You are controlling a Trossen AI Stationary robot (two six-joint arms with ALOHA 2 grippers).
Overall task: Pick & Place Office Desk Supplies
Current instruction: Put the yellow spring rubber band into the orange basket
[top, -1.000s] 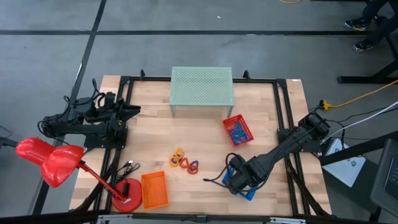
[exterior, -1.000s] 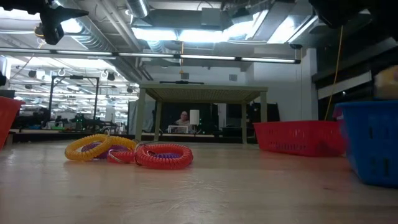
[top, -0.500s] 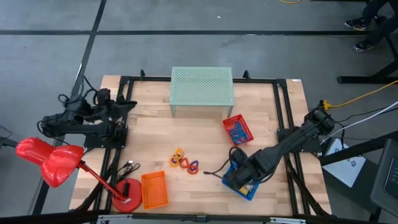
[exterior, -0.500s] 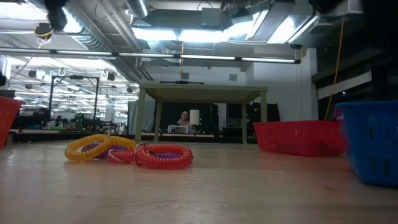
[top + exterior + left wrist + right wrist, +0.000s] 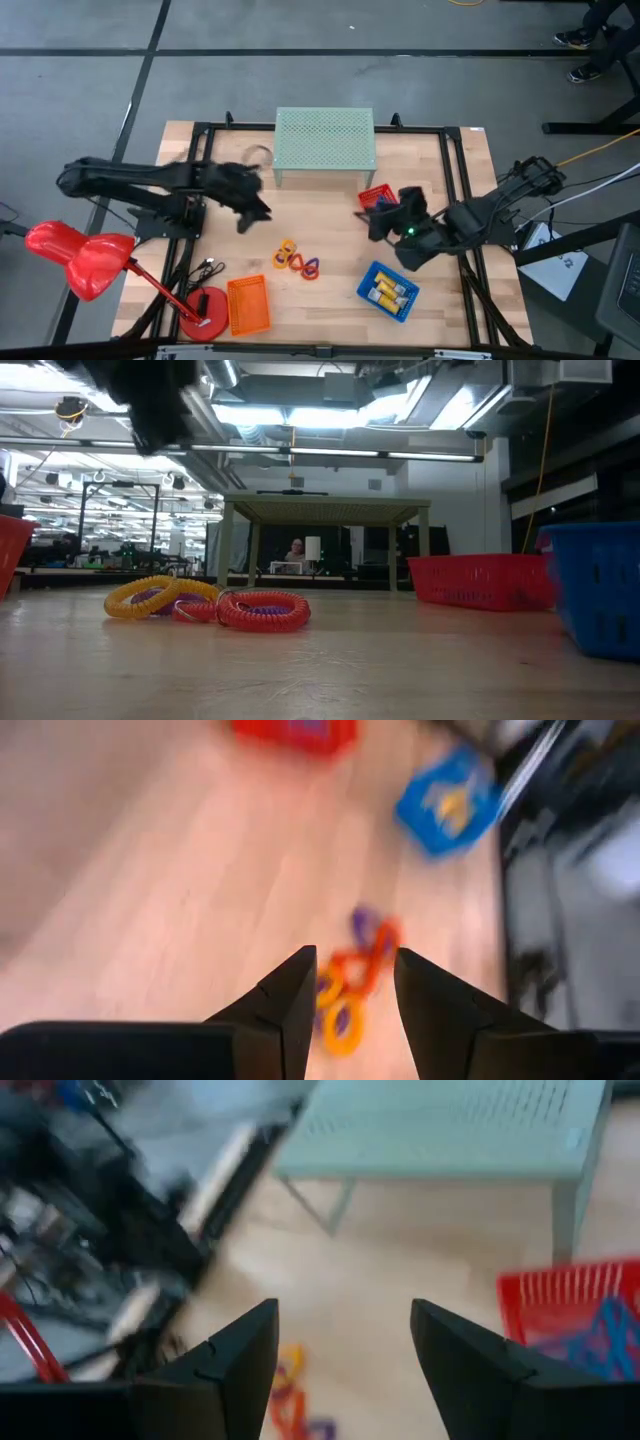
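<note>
The left claw [image 5: 243,222] hangs above the pale wooden counter [image 5: 250,255] with its two dark fingers [image 5: 290,1000] parted by a narrow gap and nothing between them. At its 5 o'clock in the high view lies the cluster of coiled plastic rings [image 5: 296,260], yellow, orange, red and purple, resting together on the counter near its middle.

The right claw [image 5: 372,222] hovers with its fingers [image 5: 240,1350] spread wide and empty, just at the 9 o'clock edge of the small red plastic basket [image 5: 384,209], which holds blue loop-shaped clips [image 5: 595,1330]. At the claw's 6 o'clock sits the small blue plastic basket [image 5: 388,291] with yellow-and-silver blocks [image 5: 385,291] inside. At 11 o'clock from it stands the pale green perforated metal shelf [image 5: 324,141].

At the counter's 7 o'clock corner lie an orange plastic basket [image 5: 248,305] and the round base of a big red desk lamp [image 5: 80,258].

No writing can be read on any item.
</note>
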